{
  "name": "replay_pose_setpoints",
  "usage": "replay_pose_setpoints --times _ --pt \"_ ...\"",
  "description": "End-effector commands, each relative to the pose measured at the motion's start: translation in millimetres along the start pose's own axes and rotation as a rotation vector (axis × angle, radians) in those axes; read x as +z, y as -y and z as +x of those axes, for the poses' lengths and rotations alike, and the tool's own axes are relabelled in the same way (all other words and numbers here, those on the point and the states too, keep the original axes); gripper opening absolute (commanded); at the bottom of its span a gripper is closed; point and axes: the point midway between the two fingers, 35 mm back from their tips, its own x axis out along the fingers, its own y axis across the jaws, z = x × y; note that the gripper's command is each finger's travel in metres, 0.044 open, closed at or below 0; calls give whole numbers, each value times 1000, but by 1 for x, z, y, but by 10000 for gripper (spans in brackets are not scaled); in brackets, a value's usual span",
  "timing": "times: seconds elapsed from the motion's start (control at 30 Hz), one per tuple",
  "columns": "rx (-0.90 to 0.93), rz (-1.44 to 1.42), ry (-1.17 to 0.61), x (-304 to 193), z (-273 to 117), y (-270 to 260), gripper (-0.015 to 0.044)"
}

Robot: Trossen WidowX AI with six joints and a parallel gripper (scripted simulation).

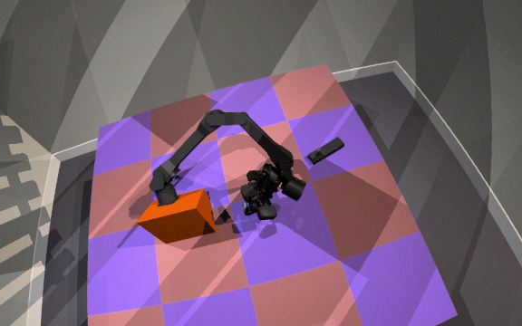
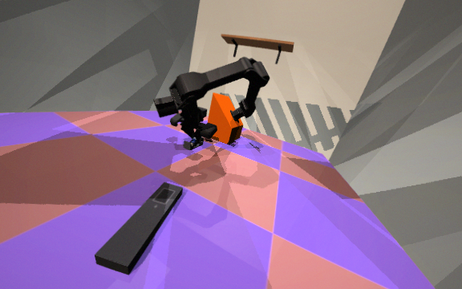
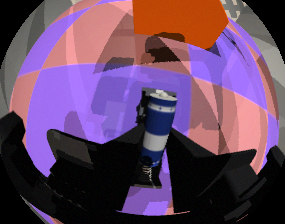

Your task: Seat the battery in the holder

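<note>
No readable text, label, brand, number or sign shows in any view. The battery [image 3: 155, 132] carries only blue and white bands, with no legible lettering on them.
</note>
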Motion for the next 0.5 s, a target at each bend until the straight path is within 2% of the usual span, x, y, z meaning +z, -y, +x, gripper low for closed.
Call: replay_pose_setpoints --times 0.0,0.47 --pt "1 -2 3 -3 0 -1 72" --pt "1 -2 5 -10 -3 -1 72"
